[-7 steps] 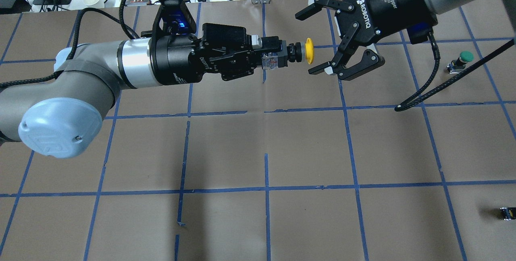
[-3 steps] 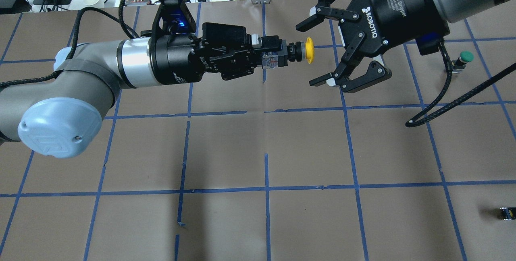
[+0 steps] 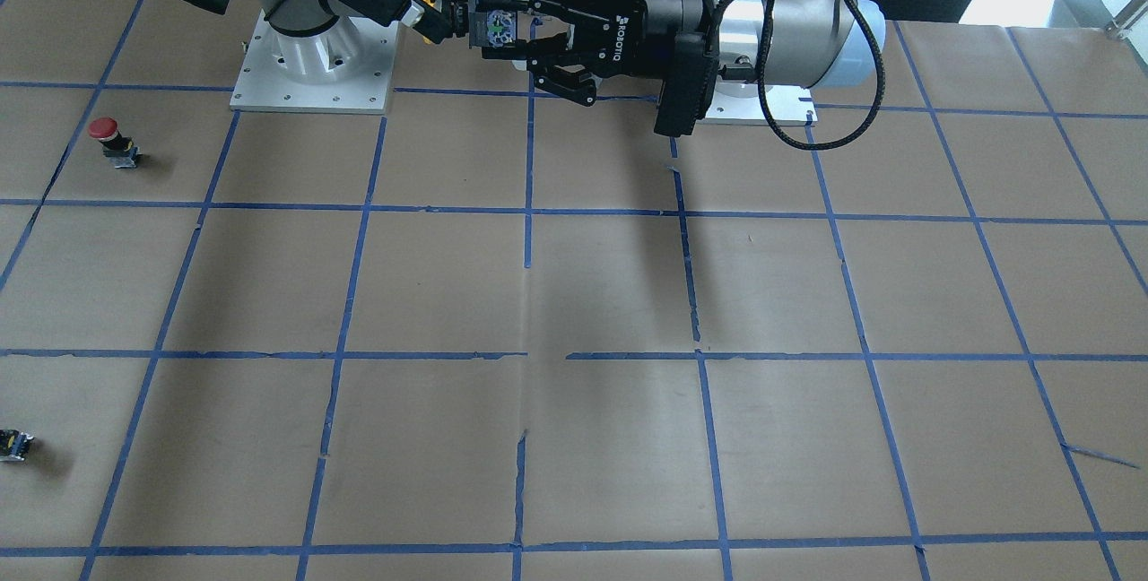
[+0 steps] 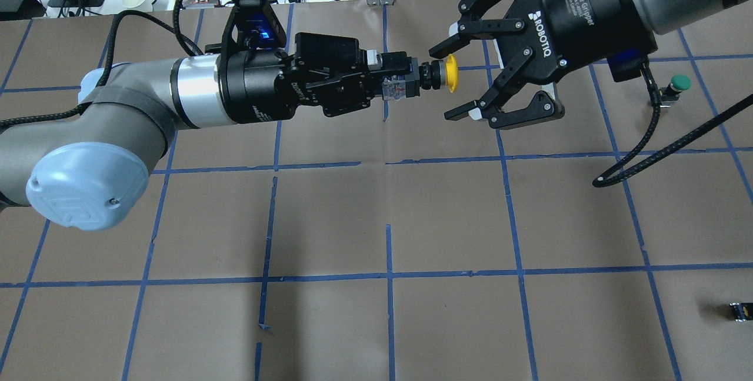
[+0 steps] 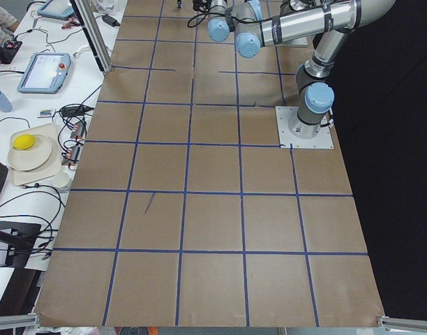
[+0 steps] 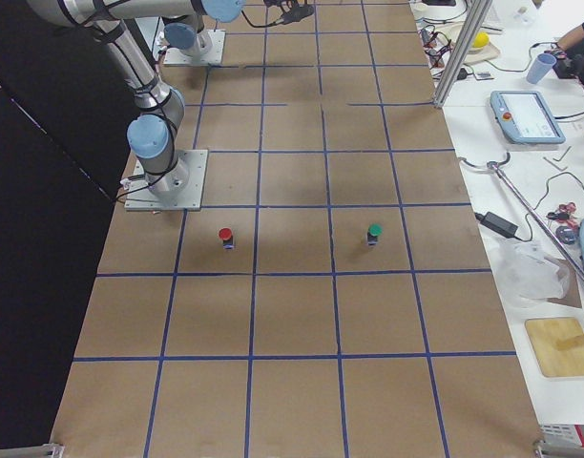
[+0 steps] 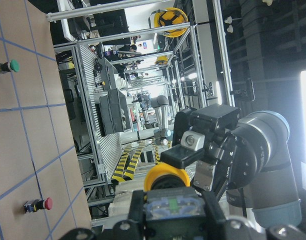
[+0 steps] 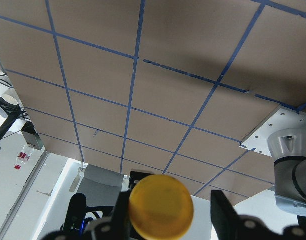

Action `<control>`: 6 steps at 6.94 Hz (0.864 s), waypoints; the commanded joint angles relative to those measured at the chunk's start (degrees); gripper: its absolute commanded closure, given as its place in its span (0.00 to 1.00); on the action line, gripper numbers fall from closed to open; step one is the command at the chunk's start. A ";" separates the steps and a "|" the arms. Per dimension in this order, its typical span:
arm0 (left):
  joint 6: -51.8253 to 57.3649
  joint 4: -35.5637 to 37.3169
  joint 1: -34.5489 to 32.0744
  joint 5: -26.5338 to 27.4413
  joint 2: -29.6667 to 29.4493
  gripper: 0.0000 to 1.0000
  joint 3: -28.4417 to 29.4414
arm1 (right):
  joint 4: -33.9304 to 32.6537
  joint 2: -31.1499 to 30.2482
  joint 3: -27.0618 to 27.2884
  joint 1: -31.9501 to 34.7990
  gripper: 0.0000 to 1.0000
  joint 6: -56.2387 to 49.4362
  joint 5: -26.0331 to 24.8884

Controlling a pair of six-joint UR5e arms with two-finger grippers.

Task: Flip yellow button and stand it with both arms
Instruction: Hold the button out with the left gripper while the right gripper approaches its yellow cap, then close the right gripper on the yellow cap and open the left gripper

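My left gripper (image 4: 399, 80) is shut on the grey contact block of the yellow button (image 4: 450, 73). It holds the button level above the table, with the cap pointing at my right gripper (image 4: 448, 83). The right gripper is open, with its two fingertips on either side of the cap, not touching it. In the right wrist view the cap (image 8: 161, 205) sits between the open fingers (image 8: 224, 212). In the left wrist view the cap (image 7: 165, 178) faces the right gripper (image 7: 213, 150). In the front-facing view both grippers meet at the button (image 3: 489, 28).
A green-capped button (image 4: 679, 83) stands at the right of the table. A red-capped button (image 3: 106, 131) stands nearer the robot on the same side. Its small black-and-yellow base shows at the right edge of the top view. The right arm's cable (image 4: 653, 151) hangs in a loop over the table.
My right gripper has moved slightly and begun to close, so its fingertips now flank the yellow cap more closely. The left arm and the button have not moved.
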 commanded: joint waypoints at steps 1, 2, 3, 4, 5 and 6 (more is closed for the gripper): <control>0.01 0.01 0.00 0.07 0.06 0.86 0.00 | -0.04 0.01 0.00 -0.20 0.71 0.00 0.06; -0.51 -0.08 0.00 0.25 0.14 0.71 0.00 | -0.04 0.01 0.00 -0.20 0.71 0.00 0.15; -1.56 0.01 0.00 0.25 0.06 0.29 0.00 | -0.04 0.01 0.00 -0.29 0.71 0.00 0.06; -1.49 0.62 0.00 0.25 0.06 0.00 0.00 | -0.04 0.01 0.00 -0.29 0.72 0.00 0.06; -1.83 0.63 0.00 0.25 0.06 0.00 0.18 | -0.04 0.10 -0.09 -0.38 0.72 0.00 -0.02; -2.27 0.80 0.00 0.60 -0.03 0.00 0.27 | -0.47 0.36 -0.26 -0.81 0.73 -0.52 -0.37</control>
